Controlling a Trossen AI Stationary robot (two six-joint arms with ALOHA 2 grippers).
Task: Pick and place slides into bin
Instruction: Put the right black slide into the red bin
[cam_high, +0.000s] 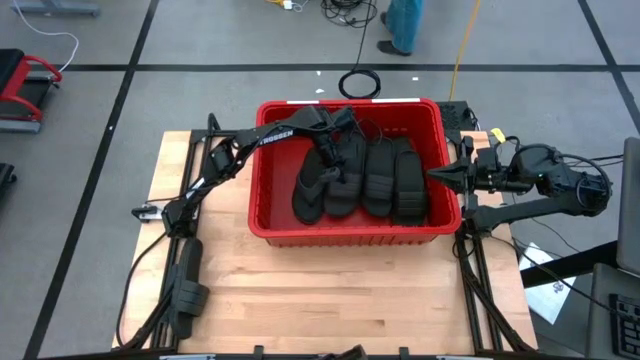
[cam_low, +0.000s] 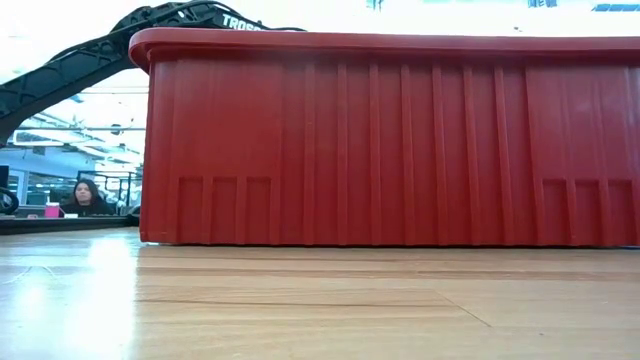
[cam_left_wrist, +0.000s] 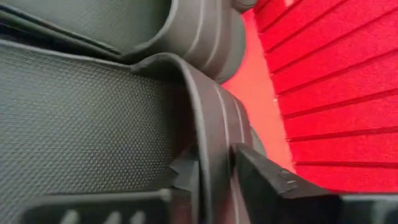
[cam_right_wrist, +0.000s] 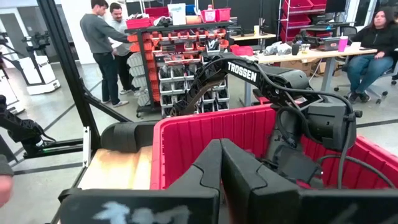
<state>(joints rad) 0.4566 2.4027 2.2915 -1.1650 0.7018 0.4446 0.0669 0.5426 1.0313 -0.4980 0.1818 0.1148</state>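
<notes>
While reached into the bin (cam_high: 350, 232), the left gripper (cam_high: 330, 148) is seen with its fingers parted around a slide's strap (cam_left_wrist: 208, 124); whether it is gripped cannot be told. Four slides (cam_high: 365, 180) are packed below and right of it; one is seen on the desk (cam_high: 330, 300), so little is judged left. The right gripper (cam_high: 440, 176) is parked shut, empty, at the bin's right rim.

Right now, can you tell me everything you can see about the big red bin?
The bin is a large, rectangular red plastic crate with a thick rim and ribbed walls. It stands upright on the wooden table, toward the far side, between the two arms. Inside, several black slides lie side by side on its floor. The left arm reaches over its left rim, with the left pincer down among the slides. The right pincer, shut, sits at its right rim.
</notes>
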